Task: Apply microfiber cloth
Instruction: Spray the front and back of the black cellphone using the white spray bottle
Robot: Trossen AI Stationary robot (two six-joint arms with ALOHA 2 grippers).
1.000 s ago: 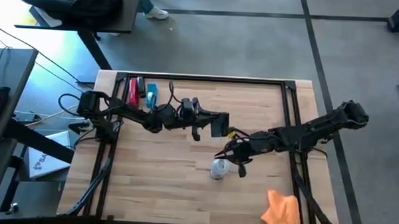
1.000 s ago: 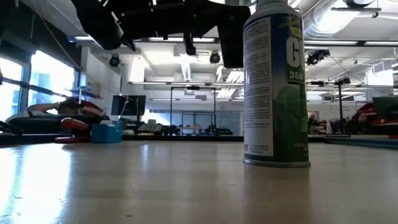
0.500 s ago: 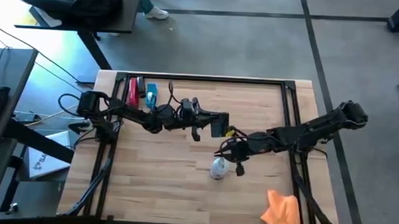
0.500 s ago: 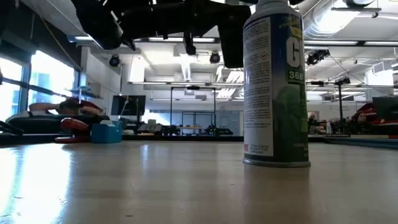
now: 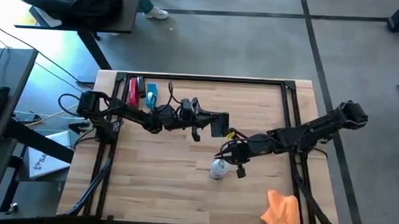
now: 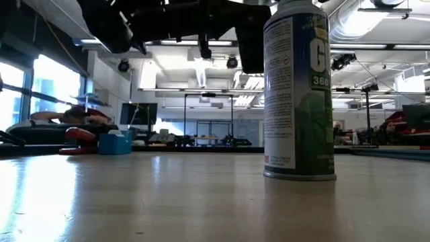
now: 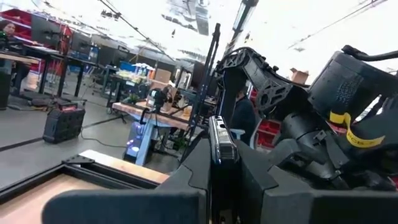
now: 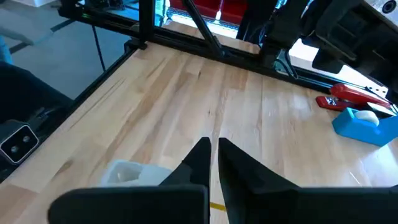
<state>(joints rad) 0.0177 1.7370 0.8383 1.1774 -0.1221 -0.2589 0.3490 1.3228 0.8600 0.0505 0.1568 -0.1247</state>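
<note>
With the right gripper (image 5: 226, 155) fingers nearly closed beside the spray can (image 5: 218, 168), a swing toward the microfiber cloth (image 5: 282, 211) at the frame's lower right risks toppling it; the left gripper (image 5: 217, 124) clamps a phone (image 7: 221, 140).

Probably a robotics lab, workbenches (image 7: 149, 112), exposed ceiling ducts (image 6: 376, 27), concrete floor (image 5: 242, 47)
</note>
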